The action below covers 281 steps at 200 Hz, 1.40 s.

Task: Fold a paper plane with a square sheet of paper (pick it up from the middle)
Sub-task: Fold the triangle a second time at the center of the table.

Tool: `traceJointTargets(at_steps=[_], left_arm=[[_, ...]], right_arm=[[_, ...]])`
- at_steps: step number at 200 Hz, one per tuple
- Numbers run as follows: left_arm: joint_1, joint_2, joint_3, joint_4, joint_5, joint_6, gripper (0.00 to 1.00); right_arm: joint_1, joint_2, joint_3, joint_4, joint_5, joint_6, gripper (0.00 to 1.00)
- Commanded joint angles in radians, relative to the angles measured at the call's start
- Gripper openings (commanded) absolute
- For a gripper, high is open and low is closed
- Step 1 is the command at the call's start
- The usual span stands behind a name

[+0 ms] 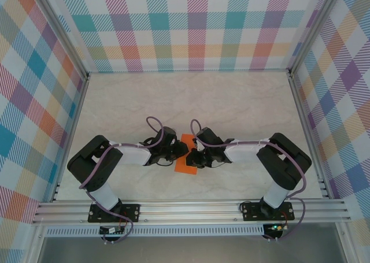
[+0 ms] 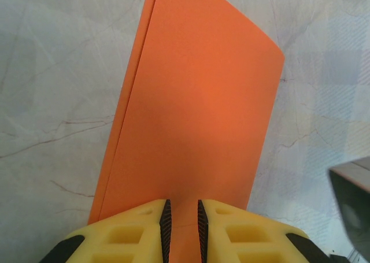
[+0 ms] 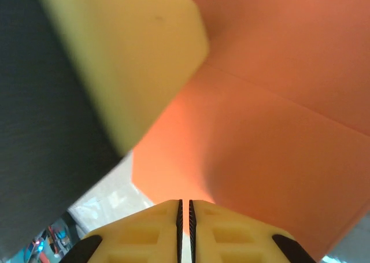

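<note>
At the folded square sheet of paper (image 2: 191,113), left hand (image 2: 182,228), right hand (image 3: 185,222), doubled edge in left wrist view.

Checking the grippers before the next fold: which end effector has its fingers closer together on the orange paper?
The right end effector: barely a slit shows between its fingers on the orange paper. The left end effector leaves a wider gap.

The table (image 1: 243,101) has a pale, marble-patterned surface with faint veining. Plaid panels (image 1: 191,26) in mixed colours enclose it at 9, 12 and 3 o'clock. An aluminium rail (image 1: 191,211) runs along the table edge at 6 o'clock.
</note>
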Motion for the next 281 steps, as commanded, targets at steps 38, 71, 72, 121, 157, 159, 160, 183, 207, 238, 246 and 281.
traceJointTargets(at_steps=[38, 71, 72, 121, 157, 159, 160, 183, 207, 238, 246, 281], left_arm=[[-0.002, 0.028, -0.027, -0.106, -0.054, 0.017, 0.23], [-0.003, 0.017, -0.035, -0.106, -0.056, 0.016, 0.23], [-0.002, 0.017, -0.035, -0.106, -0.056, 0.015, 0.23], [-0.003, 0.006, -0.046, -0.108, -0.065, 0.016, 0.23], [-0.003, 0.005, -0.046, -0.105, -0.061, 0.014, 0.23], [-0.003, 0.004, -0.045, -0.105, -0.062, 0.014, 0.23], [-0.003, 0.004, -0.045, -0.105, -0.061, 0.014, 0.23], [-0.004, 0.005, -0.043, -0.106, -0.062, 0.014, 0.23], [-0.003, 0.002, -0.046, -0.108, -0.061, 0.014, 0.23], [-0.003, 0.001, -0.047, -0.109, -0.059, 0.018, 0.23], [-0.003, 0.002, -0.046, -0.108, -0.06, 0.017, 0.23], [-0.003, 0.0, -0.043, -0.108, -0.059, 0.017, 0.23]], right_arm=[[0.008, -0.001, -0.164, 0.06, 0.032, 0.043, 0.14], [0.008, -0.052, -0.208, -0.013, 0.037, -0.004, 0.15], [0.008, -0.053, -0.209, -0.016, 0.038, -0.005, 0.15], [0.008, -0.165, -0.225, -0.044, 0.023, -0.002, 0.17], [0.008, -0.181, -0.128, -0.045, 0.006, -0.009, 0.18], [0.008, -0.177, -0.123, -0.042, 0.006, -0.008, 0.18], [0.008, -0.177, -0.121, -0.041, 0.006, -0.006, 0.18], [0.008, -0.117, -0.087, -0.01, -0.003, 0.005, 0.18], [0.008, -0.059, -0.077, 0.024, -0.031, 0.013, 0.18], [0.01, -0.034, -0.133, 0.036, -0.036, 0.029, 0.18], [0.011, -0.045, -0.161, 0.044, -0.037, 0.038, 0.18], [0.015, -0.127, -0.241, -0.015, -0.039, 0.017, 0.18]])
